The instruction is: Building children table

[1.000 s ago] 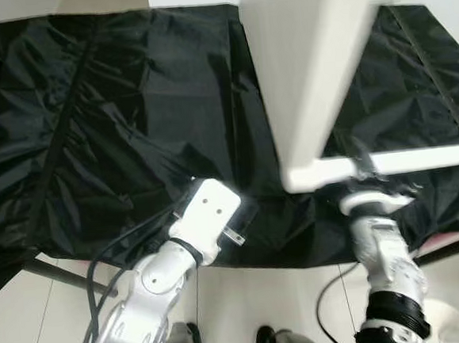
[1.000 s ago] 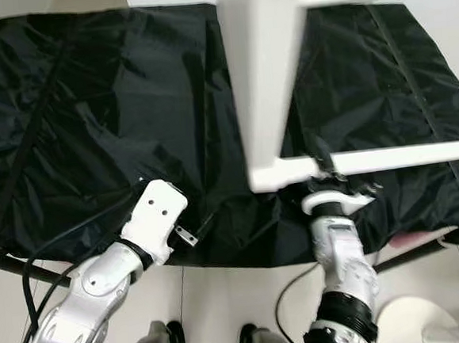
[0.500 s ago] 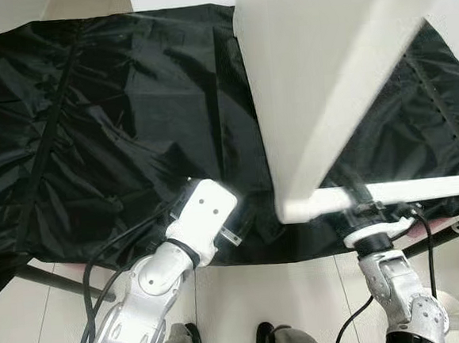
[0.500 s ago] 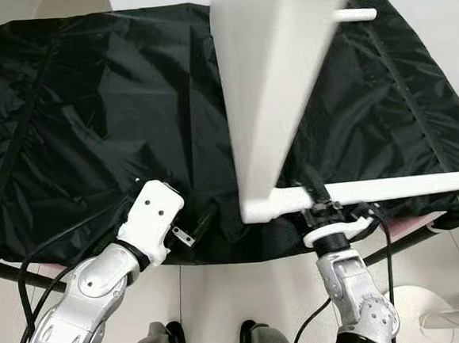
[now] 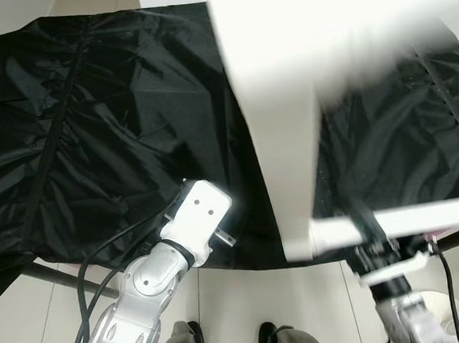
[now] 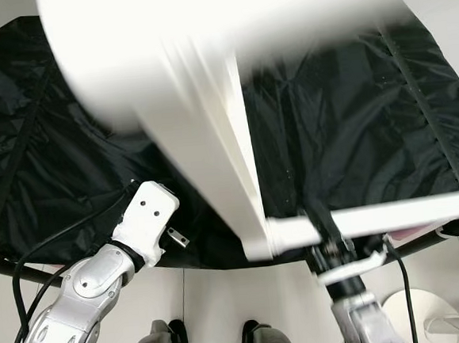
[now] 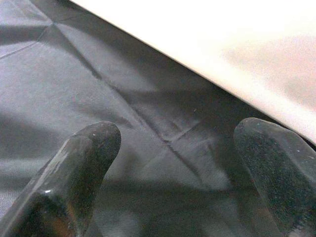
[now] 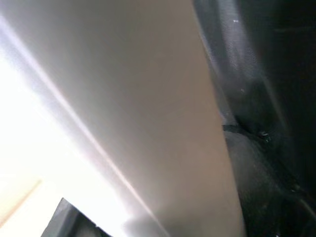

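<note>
1. A black cloth [image 5: 115, 133] covers the desk, creased all over, its near edge hanging above a pale tiled floor [image 5: 240, 306]
2. A big white panel [image 5: 287, 95] is raised over the right part of the cloth, tilted and blurred; a white bar [image 5: 408, 221] runs from its lower corner toward the right
3. The right claw [image 5: 367, 228] sits at that lower corner, where panel and bar meet, its black fingers pinching the white piece; the right wrist view shows the panel's pale face close up beside dark cloth
4. The left claw [image 7: 175, 163] is low over the cloth near the desk's front edge, just left of the panel; its fingers [image 7: 84, 163] are spread apart with nothing between them, and the panel's edge crosses just beyond them
5. The left arm [image 5: 155, 284] reaches up from below the desk edge, a black cable [image 5: 102, 265] looping beside it
</note>
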Motion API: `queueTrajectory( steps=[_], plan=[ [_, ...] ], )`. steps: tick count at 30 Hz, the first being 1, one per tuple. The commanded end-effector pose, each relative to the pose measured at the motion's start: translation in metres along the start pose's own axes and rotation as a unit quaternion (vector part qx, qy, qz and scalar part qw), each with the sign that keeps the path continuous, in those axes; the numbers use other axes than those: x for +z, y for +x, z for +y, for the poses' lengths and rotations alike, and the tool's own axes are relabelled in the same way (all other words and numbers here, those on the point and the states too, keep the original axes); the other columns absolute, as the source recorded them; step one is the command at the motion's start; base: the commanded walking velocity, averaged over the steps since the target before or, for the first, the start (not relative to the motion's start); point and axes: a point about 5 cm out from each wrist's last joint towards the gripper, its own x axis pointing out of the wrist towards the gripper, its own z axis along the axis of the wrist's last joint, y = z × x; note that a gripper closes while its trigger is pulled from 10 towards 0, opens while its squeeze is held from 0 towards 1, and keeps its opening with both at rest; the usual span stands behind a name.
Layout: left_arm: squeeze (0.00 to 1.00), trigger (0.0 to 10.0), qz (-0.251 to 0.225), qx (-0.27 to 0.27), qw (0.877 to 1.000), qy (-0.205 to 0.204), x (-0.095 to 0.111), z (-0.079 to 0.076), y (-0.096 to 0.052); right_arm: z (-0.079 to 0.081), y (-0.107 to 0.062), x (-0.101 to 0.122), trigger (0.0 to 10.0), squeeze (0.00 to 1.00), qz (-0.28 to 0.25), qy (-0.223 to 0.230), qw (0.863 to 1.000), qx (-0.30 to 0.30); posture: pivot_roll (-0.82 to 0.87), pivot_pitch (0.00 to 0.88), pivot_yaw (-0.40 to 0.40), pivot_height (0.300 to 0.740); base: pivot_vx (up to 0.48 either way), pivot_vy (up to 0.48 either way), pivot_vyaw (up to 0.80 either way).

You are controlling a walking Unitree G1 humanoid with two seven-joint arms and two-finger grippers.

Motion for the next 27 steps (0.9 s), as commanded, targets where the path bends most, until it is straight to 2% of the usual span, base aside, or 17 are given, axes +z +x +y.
queueTrajectory(
  steps=[1, 8, 19, 22, 24, 27],
  plan=[
    [0.00, 10.0, 0.002, -0.002, 1.000, 0.000, 0.000, 0.000, -0.004, -0.014, -0.016, 0.003, 10.0, 0.00, -0.035, 0.058, 0.998, -0.016, -0.02, 0.227, 0.021, 0.740, 0.000, 0.000, 0.00],
    [0.00, 10.0, -0.001, 0.000, 1.000, 0.005, 0.004, 0.006, -0.003, -0.018, -0.023, 0.004, 10.0, 0.00, -0.053, 0.067, 0.996, -0.016, -0.02, 0.229, 0.038, 0.740, 0.000, 0.000, 0.00],
    [0.00, 10.0, -0.001, 0.009, 1.000, 0.011, 0.004, 0.011, -0.003, -0.022, -0.028, -0.003, 10.0, 0.00, -0.011, 0.033, 0.999, -0.023, -0.02, 0.230, 0.044, 0.740, 0.000, 0.000, 0.00],
    [0.00, 10.0, 0.002, 0.008, 1.000, 0.012, 0.003, 0.011, -0.005, -0.035, -0.035, -0.002, 10.0, 0.00, -0.016, 0.039, 0.998, -0.051, -0.01, 0.235, 0.046, 0.740, 0.000, 0.000, 0.00],
    [0.00, 10.0, 0.005, 0.009, 1.000, 0.011, 0.003, 0.011, -0.006, -0.039, -0.038, 0.002, 10.0, 0.00, -0.021, 0.013, 0.998, -0.062, -0.01, 0.235, 0.047, 0.740, 0.000, 0.000, 0.00],
    [0.00, 10.0, 0.007, 0.010, 1.000, 0.012, 0.002, 0.012, -0.007, -0.038, -0.039, 0.003, 10.0, 0.00, -0.026, 0.000, 0.998, -0.057, -0.01, 0.239, 0.049, 0.740, 0.000, 0.000, 0.00]
  ],
)
